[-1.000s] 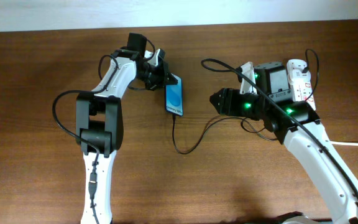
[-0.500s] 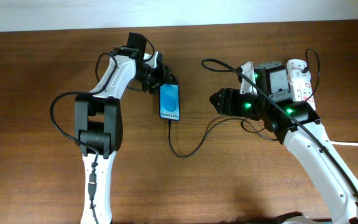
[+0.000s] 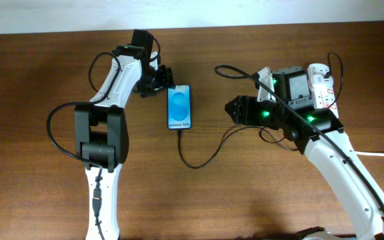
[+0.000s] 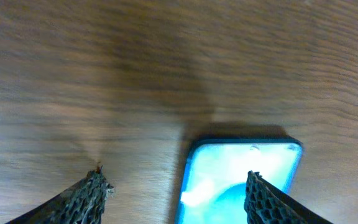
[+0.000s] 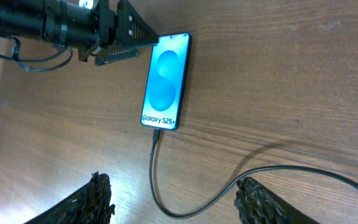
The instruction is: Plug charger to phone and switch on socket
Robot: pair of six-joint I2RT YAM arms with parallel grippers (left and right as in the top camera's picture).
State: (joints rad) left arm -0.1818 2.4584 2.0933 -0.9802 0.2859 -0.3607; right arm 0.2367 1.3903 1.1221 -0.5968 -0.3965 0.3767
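The phone [image 3: 180, 107] lies flat on the wooden table, its blue "Galaxy S25" screen facing up [image 5: 165, 81]. The charger [image 3: 195, 165], a thin black cable, is plugged into the phone's lower end and loops right toward my right arm. My left gripper [image 3: 164, 80] is open just off the phone's top left corner; in the left wrist view the phone's top end [image 4: 241, 168] lies below the open left gripper [image 4: 174, 177]. My right gripper [image 3: 231, 109] is open and hovers right of the phone, the cable [image 5: 152, 174] passing below the right gripper's [image 5: 174, 183] fingers. The socket [image 3: 322, 83] lies at the back right, partly hidden by my right arm.
A thick white cord [image 3: 379, 155] runs off the right edge. The table's far edge meets a pale wall [image 3: 245, 13] at the top. A separate black cord arcs over my right arm near the socket.
My left gripper has opened and let go of the phone, then moved left. The phone turned from tilted to lying flat and straight. The right arm has not moved.
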